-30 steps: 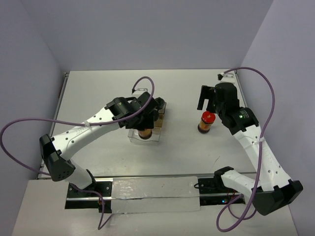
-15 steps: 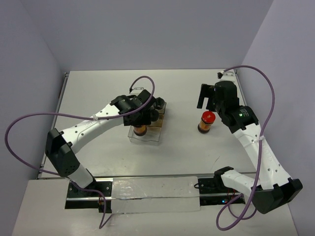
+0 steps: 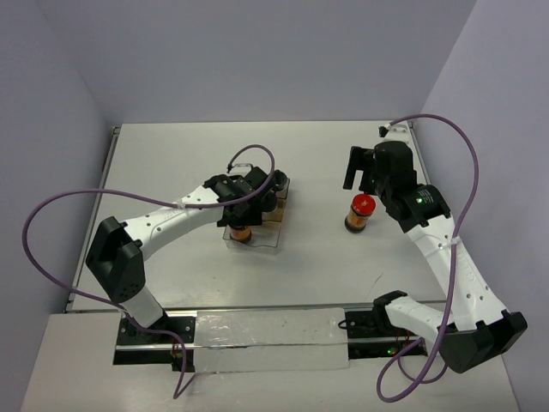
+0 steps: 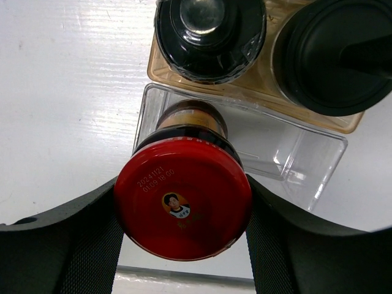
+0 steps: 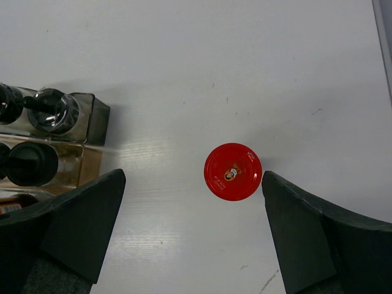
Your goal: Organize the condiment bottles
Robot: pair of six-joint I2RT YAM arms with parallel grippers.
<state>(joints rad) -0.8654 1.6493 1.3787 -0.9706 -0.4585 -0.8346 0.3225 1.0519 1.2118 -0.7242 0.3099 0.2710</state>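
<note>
Fingers [image 4: 73, 245] of the left gripper [image 3: 244, 221] pinch the glossy red cap of a round amber glass jar [image 4: 184, 190], upright in the near bay of the clear plastic tray [image 4: 294, 159] beside black-capped jars [image 4: 208, 30] already stowed. The right gripper [image 5: 191, 180], fingers spread, hovers above the second red-capped jar [image 5: 233, 171] on the matte white table [image 5: 184, 49], seemingly the last outstanding.

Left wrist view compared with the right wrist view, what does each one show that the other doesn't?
Only the left wrist: the left gripper shut on a red-capped jar at the clear tray. Only the right wrist: a second red-capped jar standing alone on the table, between the fingers of the open right gripper, untouched. Both: the black-capped bottles.
</note>
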